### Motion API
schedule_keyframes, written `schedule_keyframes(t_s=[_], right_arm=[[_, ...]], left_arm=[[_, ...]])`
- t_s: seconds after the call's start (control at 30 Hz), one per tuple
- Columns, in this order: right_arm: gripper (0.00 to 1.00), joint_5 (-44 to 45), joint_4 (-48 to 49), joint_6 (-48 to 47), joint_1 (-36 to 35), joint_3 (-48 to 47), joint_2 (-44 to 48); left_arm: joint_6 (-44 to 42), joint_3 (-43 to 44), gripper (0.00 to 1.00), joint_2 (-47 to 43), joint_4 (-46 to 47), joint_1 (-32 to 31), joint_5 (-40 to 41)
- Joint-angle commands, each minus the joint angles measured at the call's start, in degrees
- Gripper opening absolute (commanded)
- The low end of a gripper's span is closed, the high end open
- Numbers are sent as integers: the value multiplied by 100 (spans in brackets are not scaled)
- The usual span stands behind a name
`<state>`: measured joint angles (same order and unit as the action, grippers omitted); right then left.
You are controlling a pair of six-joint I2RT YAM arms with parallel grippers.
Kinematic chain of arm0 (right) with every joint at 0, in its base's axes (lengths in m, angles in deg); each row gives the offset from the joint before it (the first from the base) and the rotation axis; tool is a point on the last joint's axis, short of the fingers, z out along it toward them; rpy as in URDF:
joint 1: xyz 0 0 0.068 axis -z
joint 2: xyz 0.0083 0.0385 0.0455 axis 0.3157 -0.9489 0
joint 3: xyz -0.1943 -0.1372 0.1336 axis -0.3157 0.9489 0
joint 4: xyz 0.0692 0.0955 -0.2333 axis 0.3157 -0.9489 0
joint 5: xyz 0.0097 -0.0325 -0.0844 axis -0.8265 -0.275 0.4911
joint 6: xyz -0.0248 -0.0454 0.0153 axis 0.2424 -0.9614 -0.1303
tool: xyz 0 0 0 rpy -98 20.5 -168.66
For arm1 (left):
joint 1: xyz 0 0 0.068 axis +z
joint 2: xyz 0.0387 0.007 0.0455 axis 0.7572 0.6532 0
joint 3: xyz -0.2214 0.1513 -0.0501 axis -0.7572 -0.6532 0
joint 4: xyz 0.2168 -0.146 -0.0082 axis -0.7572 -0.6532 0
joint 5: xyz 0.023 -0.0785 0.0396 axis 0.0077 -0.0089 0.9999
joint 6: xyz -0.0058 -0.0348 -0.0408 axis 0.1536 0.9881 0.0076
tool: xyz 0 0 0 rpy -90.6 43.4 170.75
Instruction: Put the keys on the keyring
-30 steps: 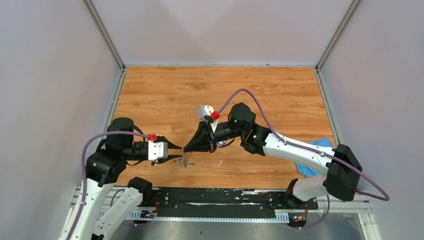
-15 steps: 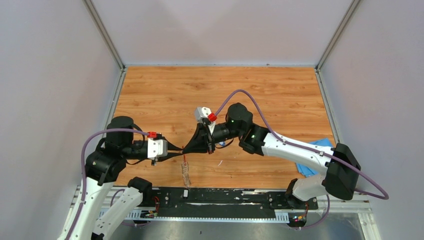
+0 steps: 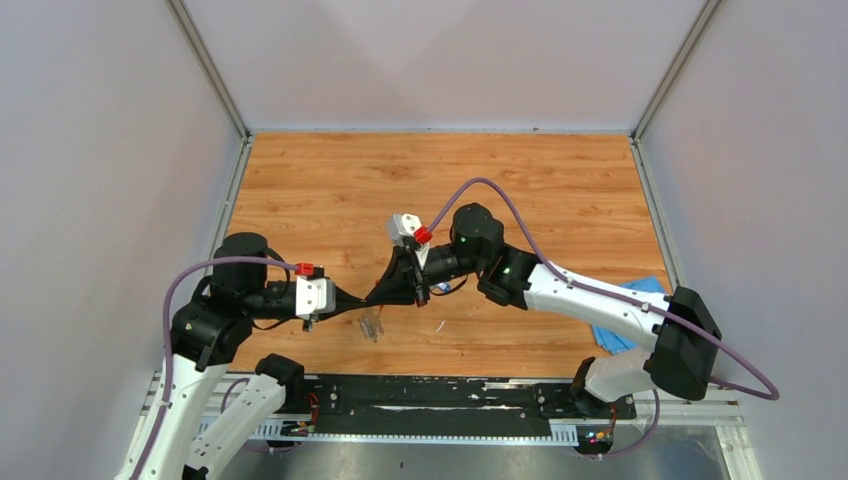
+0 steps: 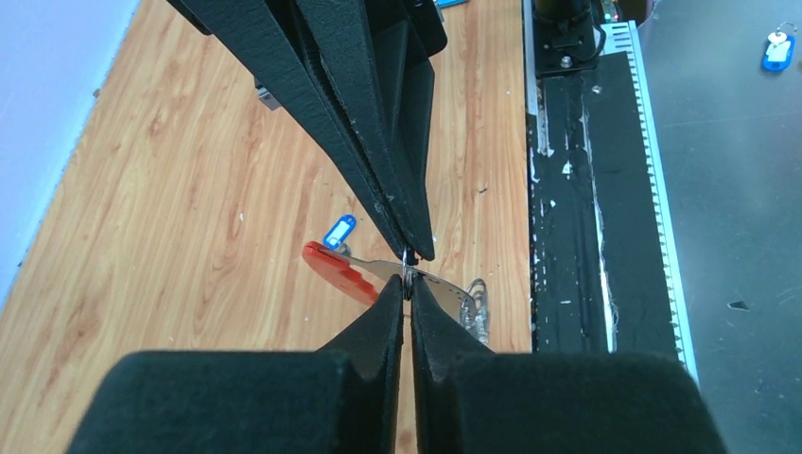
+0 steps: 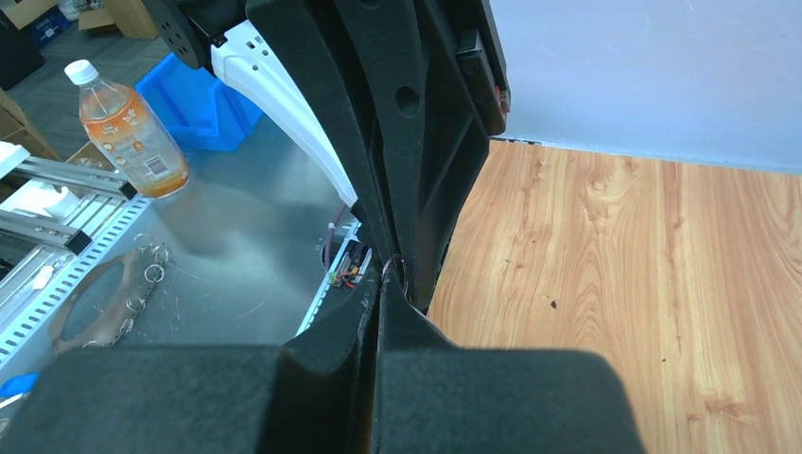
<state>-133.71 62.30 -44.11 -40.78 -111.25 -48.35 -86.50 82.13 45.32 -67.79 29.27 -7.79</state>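
Holding the keyring up over the table, near its front edge: left gripper and right gripper each pinched shut on its thin loop, tip to tip. Probably steadying it for threading. Next: freeing one arm to fetch the blue key lying just beyond. Cloth well apart; scant bare loop between the grips.

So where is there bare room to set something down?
The far half of the table is bare, between the back wall and both arms. Crowded: the near centre, where the left gripper and right gripper meet at the hanging keyring, and the near right corner, with the blue cloth under the right arm.
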Motion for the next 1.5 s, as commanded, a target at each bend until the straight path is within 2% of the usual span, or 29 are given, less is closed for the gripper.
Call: schedule_keyframes(t_s=[0.0,0.13,0.2,0.27,0.43,0.6,0.73,1.03,1.27,1.37,1.47], right_arm=[[0,-130,-251,-167,-131,-326,-34],[0,-138,-419,-216,-147,-438,-113],[0,-137,-451,-217,-155,-461,-122],[0,-139,-486,-234,-160,-478,-128],[0,-154,-781,-361,-173,-597,-106],[35,56,-1102,-820,-173,-465,274],[45,401,-1129,-1221,-173,-192,719],[47,778,-1099,-1914,-175,100,1275],[45,758,-1217,-1993,-173,187,1435],[44,726,-1210,-1910,-173,210,1460],[42,764,-1145,-1808,-173,208,1445]], left_arm=[[54,34,8,44,10,39,-21],[93,52,13,86,10,34,-53],[118,61,10,99,9,34,-52],[96,28,1,68,9,34,-93],[-297,-108,0,-135,19,34,-270],[-1181,-216,0,-512,19,34,-455],[-1885,-287,0,-763,8,34,-527],[-3192,-298,0,-1144,18,34,-705],[-3223,-276,0,-1267,11,34,-766],[-2967,-277,0,-1234,10,34,-703],[-2338,-199,0,-1032,10,34,-587]])
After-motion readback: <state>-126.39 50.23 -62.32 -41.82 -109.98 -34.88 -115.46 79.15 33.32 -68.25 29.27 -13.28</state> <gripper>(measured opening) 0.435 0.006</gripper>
